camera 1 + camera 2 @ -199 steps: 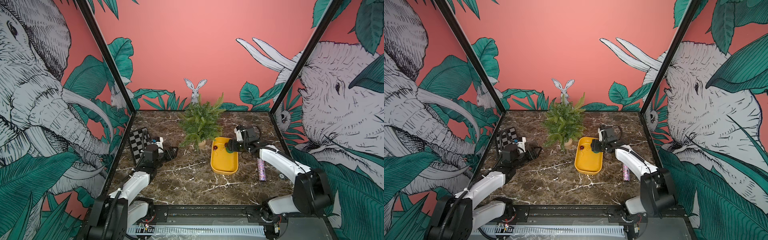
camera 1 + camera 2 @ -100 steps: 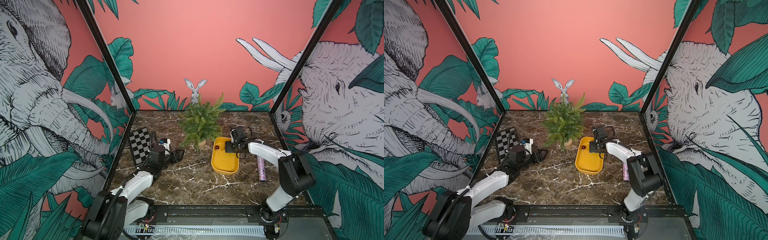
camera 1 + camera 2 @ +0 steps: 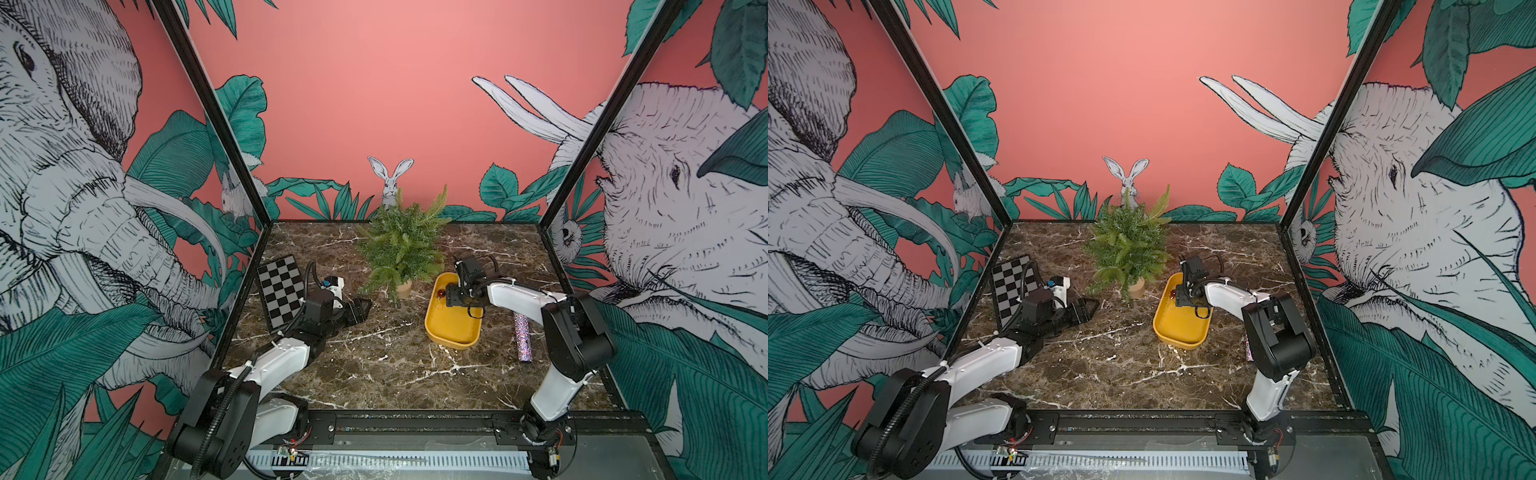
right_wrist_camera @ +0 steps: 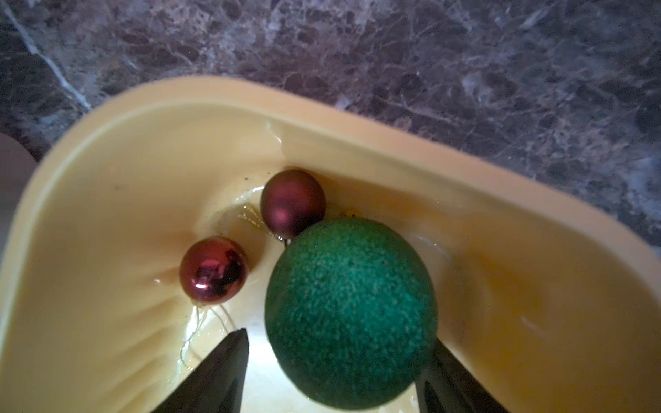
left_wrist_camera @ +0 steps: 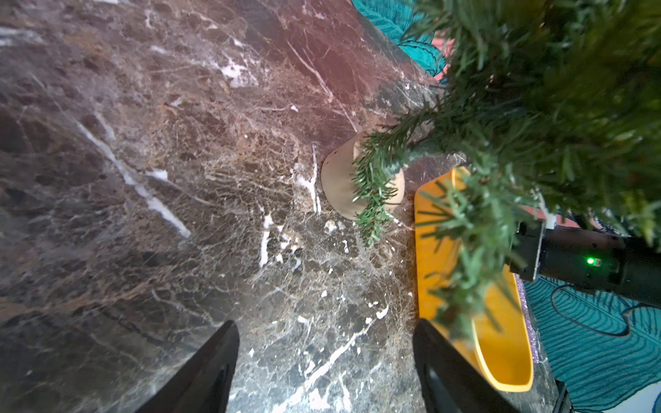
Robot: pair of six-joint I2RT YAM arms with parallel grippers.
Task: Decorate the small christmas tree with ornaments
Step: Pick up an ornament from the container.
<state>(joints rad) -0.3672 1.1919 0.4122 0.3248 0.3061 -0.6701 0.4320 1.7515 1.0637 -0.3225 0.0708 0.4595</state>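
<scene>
Our right hand (image 4: 338, 338) opens wider, loose astride the green ball (image 4: 352, 307) in the tray (image 4: 143, 96), so we judge nothing is picked yet.

Soft even light, blurry wrist views.

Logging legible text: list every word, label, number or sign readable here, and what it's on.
None legible. The checkerboard shows only squares; the yellow tray, ornaments and glitter stick show no markings; the circuit board at the front is too small to read.
</scene>
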